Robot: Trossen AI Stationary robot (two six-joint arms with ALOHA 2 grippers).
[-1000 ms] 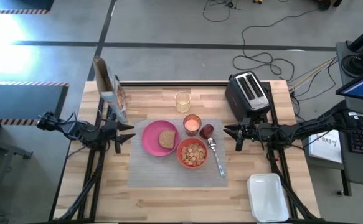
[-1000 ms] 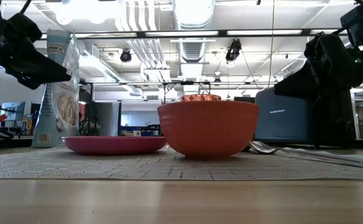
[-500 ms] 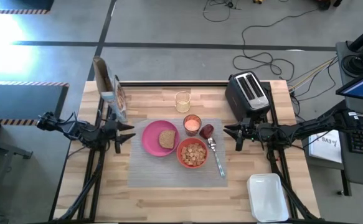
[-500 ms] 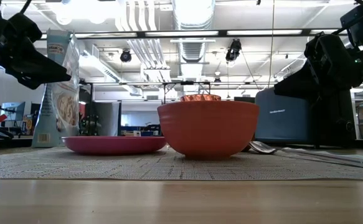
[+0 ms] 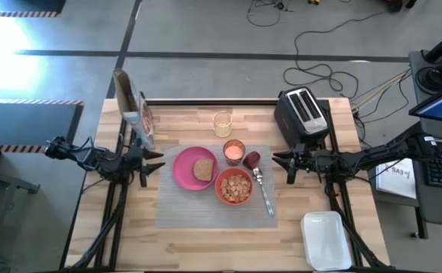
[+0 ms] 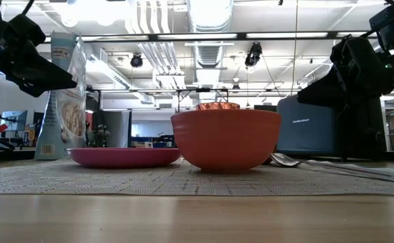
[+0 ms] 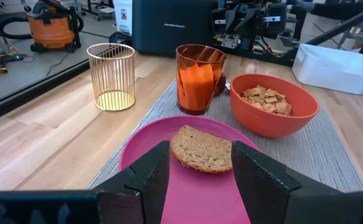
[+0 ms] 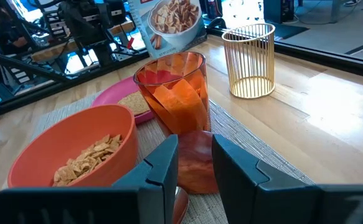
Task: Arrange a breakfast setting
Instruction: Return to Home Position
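Looking straight down, the high view showed one mat (image 5: 183, 211) mid-table with the setting on it: one plate (image 5: 183, 173) carrying one toast (image 5: 203, 168), one bowl (image 5: 235, 187) of cereal touching the plate's edge, one cup (image 5: 234, 152) behind them, one fruit (image 5: 252, 159) just beside the cup, and one spoon (image 5: 264, 191) on the bowl's right. The left gripper (image 5: 148, 163) hung off the mat's left edge and the right gripper (image 5: 283, 161) off its right, each apart from every dish. Off the mat stood one toaster (image 5: 302, 111), one tray (image 5: 326, 240), one wire holder (image 5: 222, 123) and one cereal box (image 5: 133, 110).

From table height, the low view showed the bowl (image 6: 226, 138) in front, the plate (image 6: 124, 156) on its left and the spoon (image 6: 338, 167) lying flat on its right; both arms sat high, clear of the mat.

At the left wrist, the fingers (image 7: 145, 177) stood moderately apart around nothing, the toast (image 7: 206, 148) lying ahead between them.

At the right wrist, the fingers (image 8: 164, 168) held a narrower gap, also empty, with the fruit (image 8: 193, 158) ahead of it.

Judging by this, the setting looked complete and the step in hand was the arms' return to rest. That called for no grasp, only keeping clear of the cereal box and toaster.
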